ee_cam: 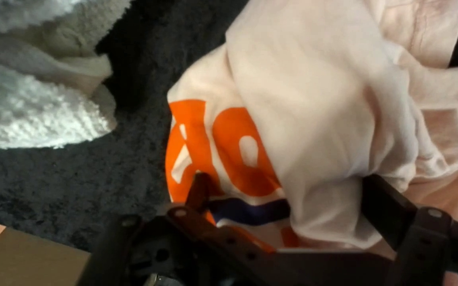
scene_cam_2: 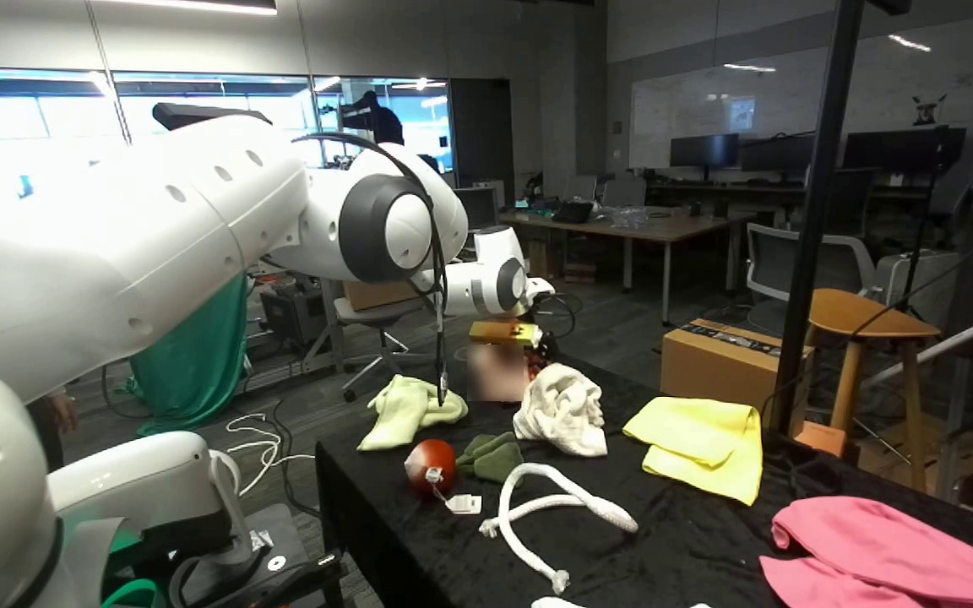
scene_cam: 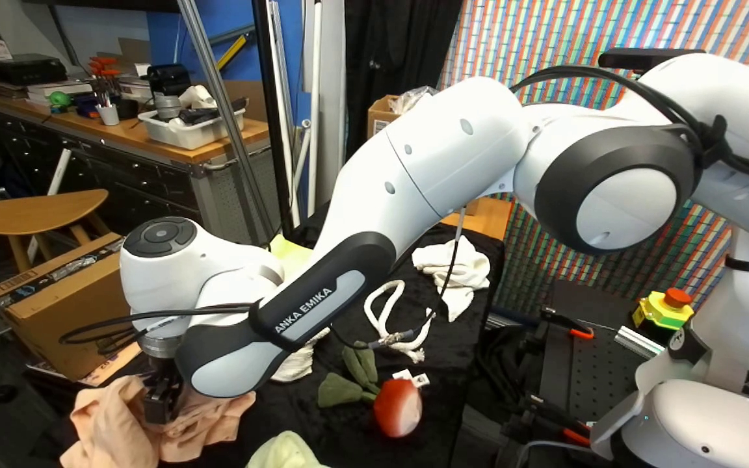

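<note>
The tool (ee_cam: 284,178) stands spread wide, one finger on either side of a thick fold in a crumpled peach cloth (ee_cam: 312,99) lying on a black-draped surface (ee_cam: 94,186). A firm pinch would likely want both fingertips low around that fold, clear of the surface. Across a gap lies a fluffy white towel (ee_cam: 34,107); farther off, a red-and-white radish-like toy (scene_cam: 395,408).
</note>
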Robot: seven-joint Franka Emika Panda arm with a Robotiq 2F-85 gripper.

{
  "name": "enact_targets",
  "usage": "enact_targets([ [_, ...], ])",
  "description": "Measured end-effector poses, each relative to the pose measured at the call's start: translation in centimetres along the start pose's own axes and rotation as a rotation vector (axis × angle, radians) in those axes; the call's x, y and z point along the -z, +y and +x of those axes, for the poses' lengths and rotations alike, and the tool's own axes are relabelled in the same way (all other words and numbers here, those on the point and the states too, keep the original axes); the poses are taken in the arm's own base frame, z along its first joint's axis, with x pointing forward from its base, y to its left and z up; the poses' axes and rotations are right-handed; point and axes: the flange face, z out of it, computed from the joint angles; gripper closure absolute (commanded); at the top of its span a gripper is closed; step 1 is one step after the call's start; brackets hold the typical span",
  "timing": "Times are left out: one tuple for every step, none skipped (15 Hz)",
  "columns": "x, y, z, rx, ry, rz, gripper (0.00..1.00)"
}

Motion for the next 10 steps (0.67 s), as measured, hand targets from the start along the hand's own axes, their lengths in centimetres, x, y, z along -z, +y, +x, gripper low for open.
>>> enact_targets([
  [0.1, -0.1, 0.1, 0.002, -0.002, -0.001, 0.40],
  [0.2, -0.2, 0.2, 0.003, -0.005, -0.001, 0.47],
  [0.2, -0.3, 0.3, 0.005, -0.008, -0.001, 0.54],
  [0.3, -0.4, 0.4, 0.008, -0.010, -0.002, 0.62],
  [0.3, -0.6, 0.5, 0.011, -0.014, -0.002, 0.69],
  [0.4, -0.7, 0.6, 0.014, -0.016, -0.002, 0.78],
  [0.5, -0.8, 0.7, 0.017, -0.020, -0.003, 0.84],
  [0.6, -0.9, 0.7, 0.023, -0.022, 0.000, 0.91],
  [0.7, -1.0, 0.8, 0.029, -0.024, 0.004, 0.93],
  [0.9, -1.2, 0.9, 0.037, -0.026, 0.008, 0.94],
])
